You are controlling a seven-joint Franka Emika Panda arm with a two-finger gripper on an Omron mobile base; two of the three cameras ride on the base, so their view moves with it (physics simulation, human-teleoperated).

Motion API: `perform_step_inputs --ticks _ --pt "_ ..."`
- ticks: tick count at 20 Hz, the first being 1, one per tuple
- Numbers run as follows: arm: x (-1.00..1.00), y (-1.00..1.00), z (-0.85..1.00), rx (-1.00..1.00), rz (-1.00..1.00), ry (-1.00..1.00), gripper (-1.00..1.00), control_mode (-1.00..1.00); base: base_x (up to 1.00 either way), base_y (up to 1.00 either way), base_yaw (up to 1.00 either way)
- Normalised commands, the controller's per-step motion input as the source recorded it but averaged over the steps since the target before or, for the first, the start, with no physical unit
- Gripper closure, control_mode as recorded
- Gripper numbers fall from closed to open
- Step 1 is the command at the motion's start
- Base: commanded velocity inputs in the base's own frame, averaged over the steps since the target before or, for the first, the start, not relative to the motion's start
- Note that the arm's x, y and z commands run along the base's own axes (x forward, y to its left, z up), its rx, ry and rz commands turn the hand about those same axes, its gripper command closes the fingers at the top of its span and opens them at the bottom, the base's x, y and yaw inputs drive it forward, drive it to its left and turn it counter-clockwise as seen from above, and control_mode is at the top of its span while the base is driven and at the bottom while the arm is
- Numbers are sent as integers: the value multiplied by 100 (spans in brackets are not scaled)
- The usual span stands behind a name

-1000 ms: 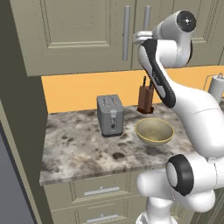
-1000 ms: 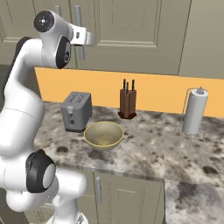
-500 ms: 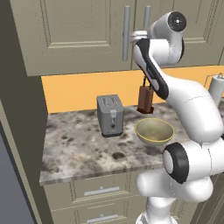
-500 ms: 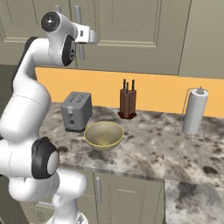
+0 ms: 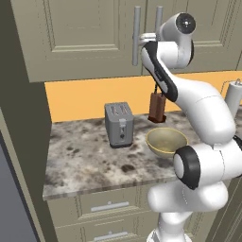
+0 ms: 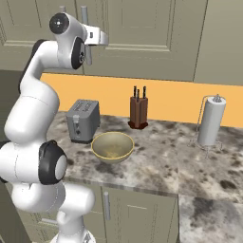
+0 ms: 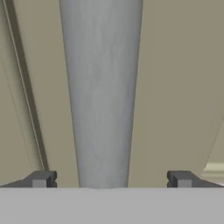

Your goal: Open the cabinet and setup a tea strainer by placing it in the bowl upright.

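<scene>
While the arm reaches up to the wall unit, the items stand as follows, nearest first

Table [image 6: 156,166]: speckled stone top over closed low drawers

Bowl [image 6: 112,146]: yellowish-tan, upright, near the front edge of the table, at 4 o'clock from the toaster, apart from it

Toaster [image 6: 83,120]: grey, at 10 o'clock from the bowl

Knife block [image 6: 138,111]: brown, against the orange backsplash, at 1 o'clock from the bowl

Paper towel holder [image 6: 210,121]: white roll, upright, well apart at 3 o'clock from the knife block

Cabinet [image 5: 94,35]: olive-beige, both doors shut, above the table at 12 o'clock

Fingers [image 7: 42,180]: spread wide, one on each side of a grey bar handle [image 7: 101,94] of the cabinet, clear space between each tip and the bar; nothing gripped

Gripper [image 5: 142,40]: level with the middle of the bar handles in the left base view
</scene>
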Motion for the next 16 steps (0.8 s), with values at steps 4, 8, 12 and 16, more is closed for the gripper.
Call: perform_step_inputs --ticks 4,8,12,16 --pt "11 1 0 0 0 -3 -100 -100 0 0 0" --pt "5 2 0 0 0 0 100 -100 0 0 0" --pt "0 0 0 0 0 0 100 -100 0 0 0" --pt "-8 -1 0 0 -1 0 100 -100 0 0 0"
